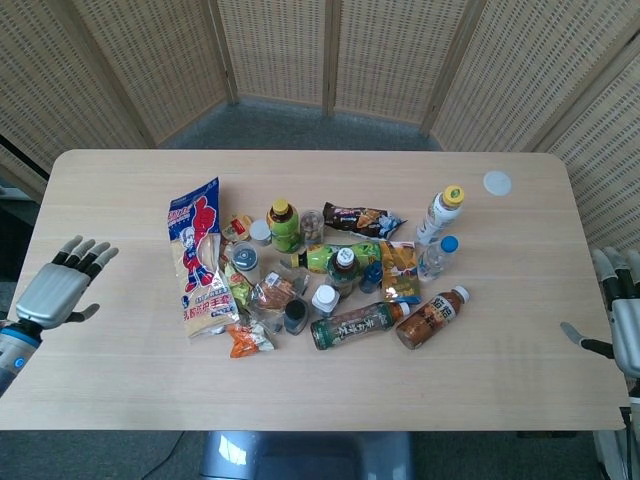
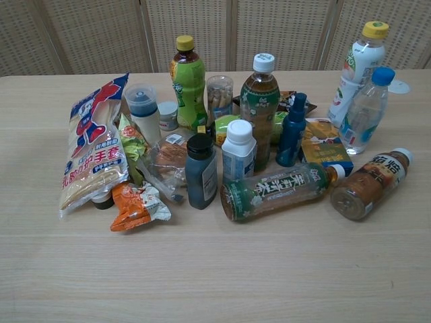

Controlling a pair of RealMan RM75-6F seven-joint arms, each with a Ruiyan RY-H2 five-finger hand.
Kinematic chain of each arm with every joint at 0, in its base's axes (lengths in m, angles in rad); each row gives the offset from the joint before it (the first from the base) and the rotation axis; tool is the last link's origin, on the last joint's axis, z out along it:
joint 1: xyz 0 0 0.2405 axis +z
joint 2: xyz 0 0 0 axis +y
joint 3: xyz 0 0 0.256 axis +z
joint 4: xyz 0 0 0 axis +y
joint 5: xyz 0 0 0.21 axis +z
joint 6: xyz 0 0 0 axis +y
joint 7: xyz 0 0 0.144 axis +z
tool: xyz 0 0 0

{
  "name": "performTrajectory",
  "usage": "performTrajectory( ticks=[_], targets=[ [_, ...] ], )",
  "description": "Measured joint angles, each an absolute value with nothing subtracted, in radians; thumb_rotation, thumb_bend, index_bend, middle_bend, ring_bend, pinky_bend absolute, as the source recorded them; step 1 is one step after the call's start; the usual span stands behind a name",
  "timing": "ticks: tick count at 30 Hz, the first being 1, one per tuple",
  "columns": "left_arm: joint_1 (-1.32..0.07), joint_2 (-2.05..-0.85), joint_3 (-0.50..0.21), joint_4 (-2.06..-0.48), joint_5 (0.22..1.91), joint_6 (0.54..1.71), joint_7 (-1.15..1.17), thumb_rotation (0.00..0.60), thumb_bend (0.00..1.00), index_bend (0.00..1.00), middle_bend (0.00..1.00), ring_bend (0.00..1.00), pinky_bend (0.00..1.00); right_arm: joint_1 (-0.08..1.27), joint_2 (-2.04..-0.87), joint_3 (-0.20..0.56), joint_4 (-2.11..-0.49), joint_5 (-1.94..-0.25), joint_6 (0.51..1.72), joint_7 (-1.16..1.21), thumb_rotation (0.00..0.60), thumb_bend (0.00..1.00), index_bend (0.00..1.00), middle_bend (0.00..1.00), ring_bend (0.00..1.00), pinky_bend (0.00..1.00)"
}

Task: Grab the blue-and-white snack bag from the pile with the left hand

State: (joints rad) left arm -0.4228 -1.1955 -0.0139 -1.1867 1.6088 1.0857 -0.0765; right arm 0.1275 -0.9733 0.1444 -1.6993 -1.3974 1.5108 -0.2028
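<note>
- Pale wooden rectangular table (image 1: 120,390) with rounded corners, carrying a central pile.
- Long blue-and-white snack bag (image 1: 200,257) lying flat at the pile's left edge.
- Crumpled orange wrapper (image 2: 135,205) beside the bag's near end.
- Green-labelled tea bottle (image 2: 279,191) and brown drink bottle (image 2: 370,183) lying on their sides.
- Small white round disc (image 1: 497,183) lying apart, near the far right corner.

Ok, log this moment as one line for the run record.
phase: approach | left hand: open, above table's left edge, short of pile | blue-and-white snack bag: untouched, flat on pile's left side | right hand: open, at right edge
</note>
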Motion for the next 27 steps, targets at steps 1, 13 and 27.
performTrajectory(
  ticks=[1,13,27],
  targets=[
    [-0.43,-1.212,-0.013,-1.169,1.611,1.079,-0.073,0.6,0.3,0.0,0.0,0.0,0.0,0.124,-0.97,0.144,-1.702,-1.396,1.514,-0.204,0.485,0.02,0.0,0.0,0.0,0.0],
    [-0.527,-1.405,-0.015,-0.986,1.619,1.026,-0.024,0.6,0.29,0.0,0.0,0.0,0.0,0.094,-0.942,0.146,-1.723,-1.38,1.541,-0.21,0.488,0.02,0.0,0.0,0.0,0.0],
    [-0.661,-1.534,-0.017,-0.859,1.647,0.979,0.005,0.6,0.17,0.0,0.0,0.0,0.0,0.064,-0.921,0.148,-1.727,-1.362,1.565,-0.205,0.49,0.03,0.0,0.0,0.0,0.0]
  ],
)
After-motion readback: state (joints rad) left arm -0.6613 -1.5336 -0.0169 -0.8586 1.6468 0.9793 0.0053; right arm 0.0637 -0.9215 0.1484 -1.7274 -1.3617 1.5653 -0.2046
